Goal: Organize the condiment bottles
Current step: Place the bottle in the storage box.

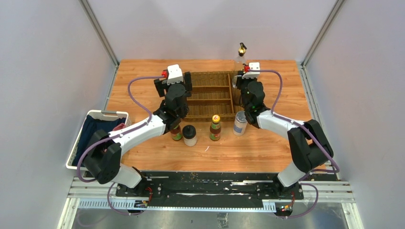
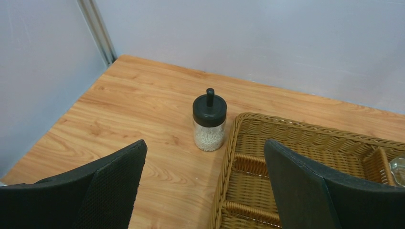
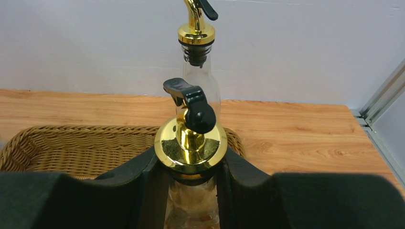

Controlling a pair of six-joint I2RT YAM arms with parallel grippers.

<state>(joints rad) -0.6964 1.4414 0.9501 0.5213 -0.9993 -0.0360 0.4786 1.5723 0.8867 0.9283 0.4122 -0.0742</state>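
The right pincer (image 3: 191, 183) is clamped on the neck of the held cruet (image 3: 191, 143), just under its gold collar, at the far right corner of the wicker tray (image 3: 71, 145). The grip sits high on a tall glass bottle. I judge the main risk to be the body swinging, or slipping down through the pads, if the arm moves briskly. Its base could also catch the tray's rim or a divider on the way in. The second cruet (image 3: 198, 67) stands just behind it in the tray's right compartment, close enough that a push farther back would likely topple it.

The left pincer (image 2: 204, 145) stands wide apart and holds nothing, at the tray's left edge. The far black-lidded jar (image 2: 209, 121) stands beyond it, just beside the tray's far left corner. In the top view that arm's forearm hangs over the left sauce bottle (image 1: 175, 133) in the near row. The near black-lidded jar (image 1: 189, 135), the right sauce bottle (image 1: 215, 128) and a silver-lidded shaker (image 1: 240, 123) also stand in that row. A low sweep of the arm could knock them.

The held cruet's base is hidden below the fingers, so I cannot tell whether it is lifted or resting, or whether it is inside the rim. The left sauce bottle is mostly covered. A glass thing at the right edge of the left wrist view is cut off and unidentifiable.
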